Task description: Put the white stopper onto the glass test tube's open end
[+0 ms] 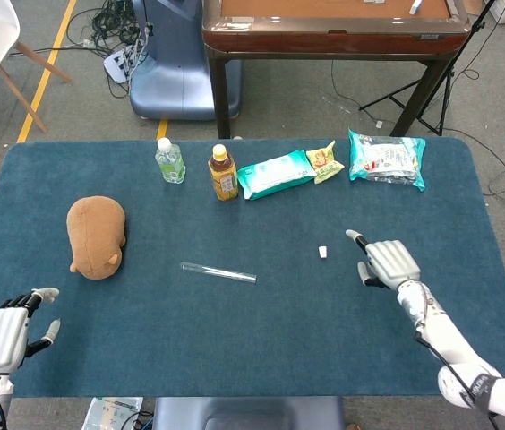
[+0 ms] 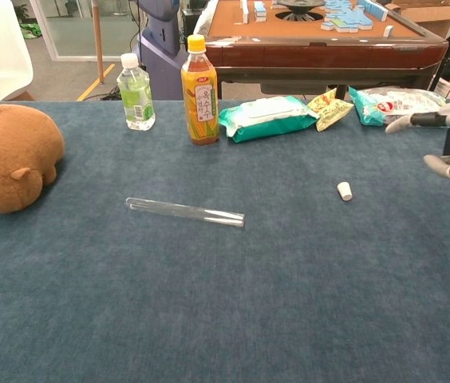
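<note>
From the head view, your right robot hand (image 1: 387,262) hangs over the blue tabletop (image 1: 235,340) with its fingers spread and nothing in it. The white stopper (image 1: 322,252) lies on the cloth at about 9 o'clock from that hand, near it but not touching. The glass test tube (image 1: 218,271) lies flat near the middle of the tabletop, at 9 o'clock from the stopper and well apart from it; which end is open cannot be made out here. Your left robot hand (image 1: 6,324) sits at the near left corner, fingers loosely apart, holding nothing. A brown plush toy (image 1: 97,236) lies at 10 o'clock from the tube. Along the far edge stand a small water bottle (image 1: 170,160) and a tea bottle (image 1: 223,172), with a green wipes pack (image 1: 276,174), a small yellow snack bag (image 1: 326,162) and a teal snack bag (image 1: 387,159) lying to their right.

From the chest view, only the spread fingers of your right robot hand (image 2: 448,144) show at the right edge, empty, at 2 o'clock from the stopper (image 2: 344,191) and clear of it. The test tube (image 2: 184,211) lies on the cloth at 9 o'clock from the stopper, its right end slightly nearer the camera. The plush toy (image 2: 9,158) sits at the left edge, and the tea bottle (image 2: 199,90) stands upright at 12 o'clock from the tube. Your left hand is outside this view.
</note>
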Tool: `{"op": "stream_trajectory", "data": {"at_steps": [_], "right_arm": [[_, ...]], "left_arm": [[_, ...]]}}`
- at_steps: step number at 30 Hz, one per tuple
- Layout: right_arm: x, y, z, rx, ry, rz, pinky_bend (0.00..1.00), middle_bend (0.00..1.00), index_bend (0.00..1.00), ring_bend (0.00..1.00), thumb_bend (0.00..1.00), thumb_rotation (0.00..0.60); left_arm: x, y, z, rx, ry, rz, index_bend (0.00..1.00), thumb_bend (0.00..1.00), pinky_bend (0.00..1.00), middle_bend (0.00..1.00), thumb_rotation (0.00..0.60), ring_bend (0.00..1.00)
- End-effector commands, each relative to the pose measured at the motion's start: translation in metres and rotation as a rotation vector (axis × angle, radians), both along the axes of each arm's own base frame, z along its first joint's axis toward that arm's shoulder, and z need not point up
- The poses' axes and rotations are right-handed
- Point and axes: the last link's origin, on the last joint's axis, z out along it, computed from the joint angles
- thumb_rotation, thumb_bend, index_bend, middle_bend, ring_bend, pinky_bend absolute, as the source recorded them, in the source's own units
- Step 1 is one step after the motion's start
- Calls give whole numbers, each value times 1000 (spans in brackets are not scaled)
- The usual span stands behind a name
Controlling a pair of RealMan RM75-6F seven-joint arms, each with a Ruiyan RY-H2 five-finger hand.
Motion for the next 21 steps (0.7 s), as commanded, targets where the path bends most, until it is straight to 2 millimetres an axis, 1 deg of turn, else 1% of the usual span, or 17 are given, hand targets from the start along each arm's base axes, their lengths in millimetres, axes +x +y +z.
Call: {"op": "stream_trajectory", "data": {"at_steps": [1, 11, 15, 21], "right_arm": [[3, -8, -16, 32, 10, -10, 1000, 1000, 88, 1000, 618, 600], [-1, -25, -46, 74, 0, -86, 1000, 1000, 88, 1000, 618, 600], [-2, -29, -56, 88, -6, -102, 1000, 1000, 88, 1000, 618, 600], [2, -33, -66, 103, -14, -106, 1000, 1000, 88, 1000, 618, 600]], "left_arm": [[-1, -1, 0, 0, 1, 2, 347, 295, 424, 400, 600, 421], [-2, -2, -1, -3, 2, 7, 347, 295, 424, 400, 600, 421], [-1, -2, -1, -1, 1, 5, 347, 295, 424, 400, 600, 421], [-2, -2, -2, -4, 3, 6, 347, 295, 424, 400, 600, 421]]}}
